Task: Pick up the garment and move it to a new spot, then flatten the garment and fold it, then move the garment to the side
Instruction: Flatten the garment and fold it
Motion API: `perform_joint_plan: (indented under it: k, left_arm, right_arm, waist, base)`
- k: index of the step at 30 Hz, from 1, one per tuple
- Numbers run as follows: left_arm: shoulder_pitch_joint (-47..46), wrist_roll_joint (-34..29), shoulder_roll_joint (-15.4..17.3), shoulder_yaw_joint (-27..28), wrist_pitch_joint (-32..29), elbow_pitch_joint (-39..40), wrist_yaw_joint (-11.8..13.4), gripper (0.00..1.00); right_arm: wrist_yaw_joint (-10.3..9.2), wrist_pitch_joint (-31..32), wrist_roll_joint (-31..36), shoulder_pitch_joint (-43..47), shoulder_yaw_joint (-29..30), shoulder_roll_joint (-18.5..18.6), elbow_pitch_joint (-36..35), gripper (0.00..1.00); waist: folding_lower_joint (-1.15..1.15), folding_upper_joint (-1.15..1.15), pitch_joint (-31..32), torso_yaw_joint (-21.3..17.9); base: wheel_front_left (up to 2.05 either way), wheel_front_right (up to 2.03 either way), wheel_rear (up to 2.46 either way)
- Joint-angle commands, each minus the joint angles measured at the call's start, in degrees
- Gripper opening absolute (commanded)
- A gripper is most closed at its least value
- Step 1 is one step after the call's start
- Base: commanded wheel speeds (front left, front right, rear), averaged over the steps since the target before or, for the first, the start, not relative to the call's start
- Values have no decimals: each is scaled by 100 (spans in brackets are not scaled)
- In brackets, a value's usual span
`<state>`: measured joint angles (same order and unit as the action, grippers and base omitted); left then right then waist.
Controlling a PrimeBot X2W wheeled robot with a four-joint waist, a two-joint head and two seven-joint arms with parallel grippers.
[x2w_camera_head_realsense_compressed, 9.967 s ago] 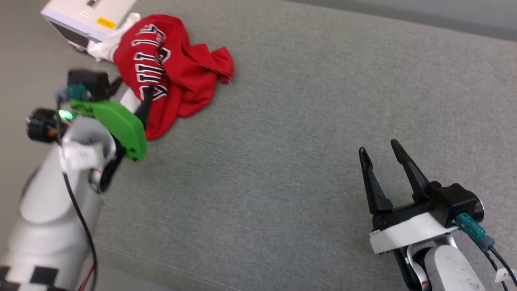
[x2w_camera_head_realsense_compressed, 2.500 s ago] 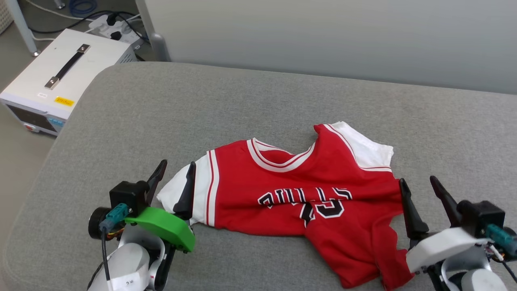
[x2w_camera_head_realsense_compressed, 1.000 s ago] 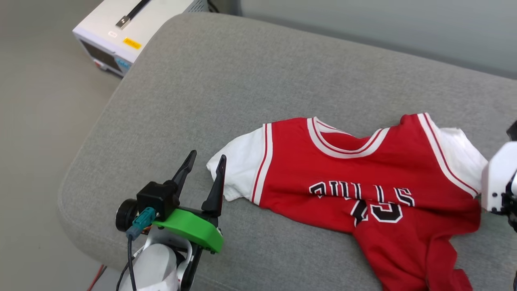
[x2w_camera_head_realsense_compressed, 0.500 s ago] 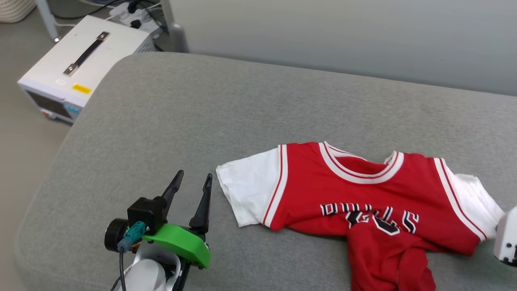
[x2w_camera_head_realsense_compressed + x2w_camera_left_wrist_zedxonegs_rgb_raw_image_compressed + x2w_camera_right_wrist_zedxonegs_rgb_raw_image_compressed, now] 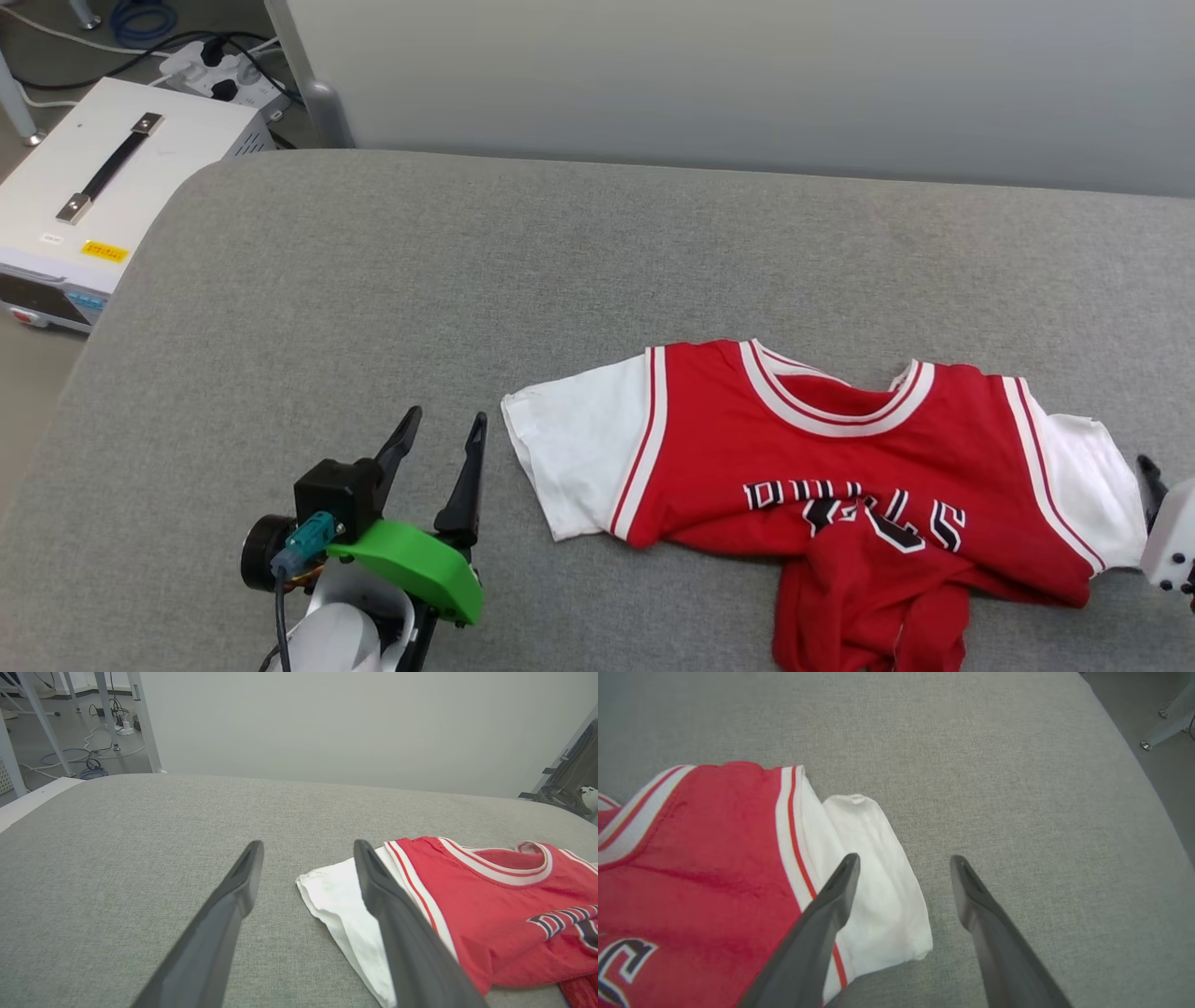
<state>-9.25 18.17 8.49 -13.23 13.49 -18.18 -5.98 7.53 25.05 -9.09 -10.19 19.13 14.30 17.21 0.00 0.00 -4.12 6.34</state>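
The garment (image 5: pixel 822 467), a red jersey with white sleeves and black lettering, lies chest-up on the grey cushion (image 5: pixel 467 280). Its lower part is bunched up over the front edge of the lettering. My left gripper (image 5: pixel 443 425) stands open just left of the white left sleeve (image 5: pixel 336 896), holding nothing. In the left wrist view the left gripper (image 5: pixel 308 843) has its right finger over that sleeve's edge. My right gripper (image 5: pixel 904 858) is open at the other white sleeve (image 5: pixel 873 868), one finger above it and one above bare cushion. One of its fingertips (image 5: pixel 1146 467) shows at the head view's right edge.
A white box with a black handle (image 5: pixel 93 187) sits on the floor past the cushion's rounded left end. A power strip with cables (image 5: pixel 215 75) lies behind it. A pale wall panel (image 5: pixel 747 84) runs along the cushion's far side. In the right wrist view the cushion's right edge (image 5: pixel 1148 779) drops to the floor.
My right gripper has gone from shut to open at the right sleeve, which now lies on the cushion. The head camera has shifted. The left gripper stays open beside the left sleeve.
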Motion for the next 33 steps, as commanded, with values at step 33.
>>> perform_joint_plan:
  k: [33]
  left_arm:
    - [-2299, 1738, 1230, -1195, -4747, -441, -149, 100]
  right_arm:
    - [-4, -2207, -236, 694, -895, -954, -2695, 100]
  waist:
    - [0, 0, -706, -841]
  base:
    - [0, 0, 0]
